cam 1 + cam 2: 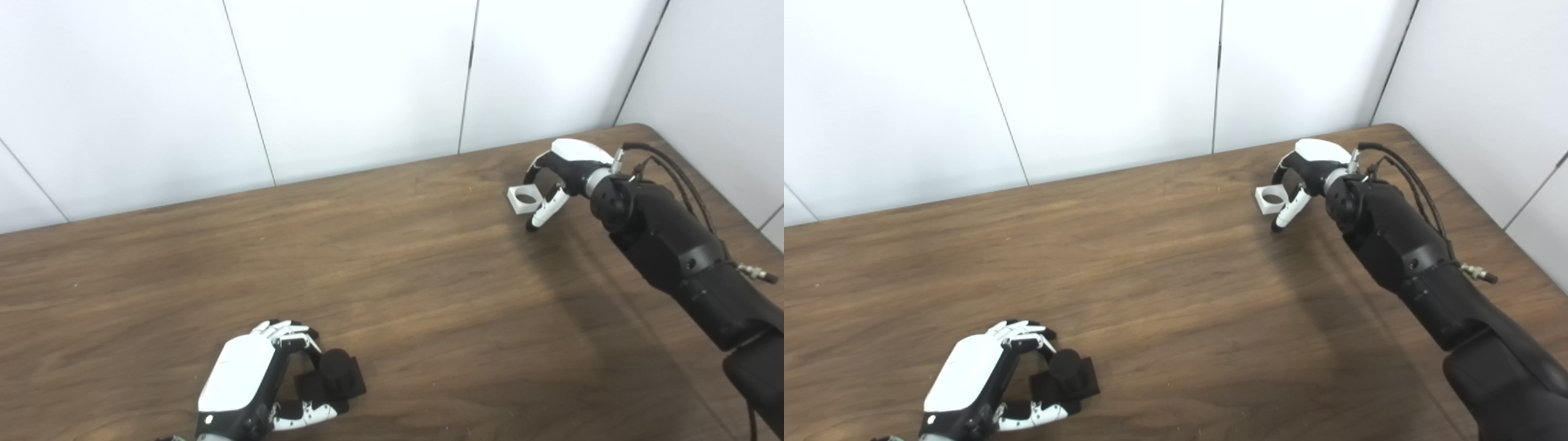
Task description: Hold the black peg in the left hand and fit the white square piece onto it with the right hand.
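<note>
While black peg (340, 373) sits on its square base near table front edge, left hand (257, 383) curls round it, fingers and thumb at its sides; firm grasp or lift not evident. White square piece (525, 199) far right, right hand (560, 174) fingers closing on it, seemingly resting on table (392, 275). Pieces well apart; carrying, aligning, fitting all left.

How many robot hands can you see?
2. The left robot hand is near the table's front edge, wrapped around the black peg. The right robot hand is far back on the right, at the white square piece.

Black peg (337, 370), seemingly white square piece (525, 199)
</note>
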Tool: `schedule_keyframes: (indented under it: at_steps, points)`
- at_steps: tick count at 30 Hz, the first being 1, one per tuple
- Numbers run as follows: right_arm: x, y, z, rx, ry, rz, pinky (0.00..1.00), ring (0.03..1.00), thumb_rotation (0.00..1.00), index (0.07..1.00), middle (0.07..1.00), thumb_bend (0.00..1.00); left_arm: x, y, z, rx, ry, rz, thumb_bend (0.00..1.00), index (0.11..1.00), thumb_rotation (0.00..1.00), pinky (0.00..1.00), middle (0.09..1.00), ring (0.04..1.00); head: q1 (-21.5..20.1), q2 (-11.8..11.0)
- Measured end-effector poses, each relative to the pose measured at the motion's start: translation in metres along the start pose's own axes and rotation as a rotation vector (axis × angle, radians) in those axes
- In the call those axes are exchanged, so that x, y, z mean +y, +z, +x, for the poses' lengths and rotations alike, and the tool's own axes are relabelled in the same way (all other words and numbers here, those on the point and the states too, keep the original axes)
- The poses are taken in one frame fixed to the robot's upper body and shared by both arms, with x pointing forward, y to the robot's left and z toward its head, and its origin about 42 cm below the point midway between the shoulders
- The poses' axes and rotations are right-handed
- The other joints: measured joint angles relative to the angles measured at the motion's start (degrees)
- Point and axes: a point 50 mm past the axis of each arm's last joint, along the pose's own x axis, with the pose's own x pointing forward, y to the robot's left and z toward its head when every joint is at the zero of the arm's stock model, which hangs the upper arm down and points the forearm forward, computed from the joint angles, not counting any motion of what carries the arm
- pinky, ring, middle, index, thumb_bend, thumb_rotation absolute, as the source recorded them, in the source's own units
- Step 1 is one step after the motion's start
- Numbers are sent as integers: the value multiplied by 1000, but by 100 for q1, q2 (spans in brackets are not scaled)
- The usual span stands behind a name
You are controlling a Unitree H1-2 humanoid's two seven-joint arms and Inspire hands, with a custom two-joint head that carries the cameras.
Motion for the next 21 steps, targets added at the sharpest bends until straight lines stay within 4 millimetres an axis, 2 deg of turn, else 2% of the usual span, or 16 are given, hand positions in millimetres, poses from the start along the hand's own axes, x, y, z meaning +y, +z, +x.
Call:
schedule_keyframes:
  at_steps: [13,14,15,17,21]
  points:
    - [0,4,1,-9,-1,9,1000,970,139,601,880,808,0,0,0,3,1,-3,521,485,49,914,752,826,9,44]
    - [0,4,1,-10,-1,10,1000,971,140,548,880,670,0,0,0,2,0,-3,521,485,49,915,752,825,9,44]
    - [0,4,2,-10,-2,10,1000,974,140,515,881,584,0,0,0,2,0,-3,521,484,49,915,752,825,9,44]
    - [0,5,2,-10,-2,11,1000,976,140,497,879,540,1,0,-1,3,-1,-3,521,484,49,915,751,824,0,53]
    - [1,7,2,-20,3,18,1000,981,140,490,883,526,1,-1,-1,7,1,-5,521,484,49,915,750,824,0,53]
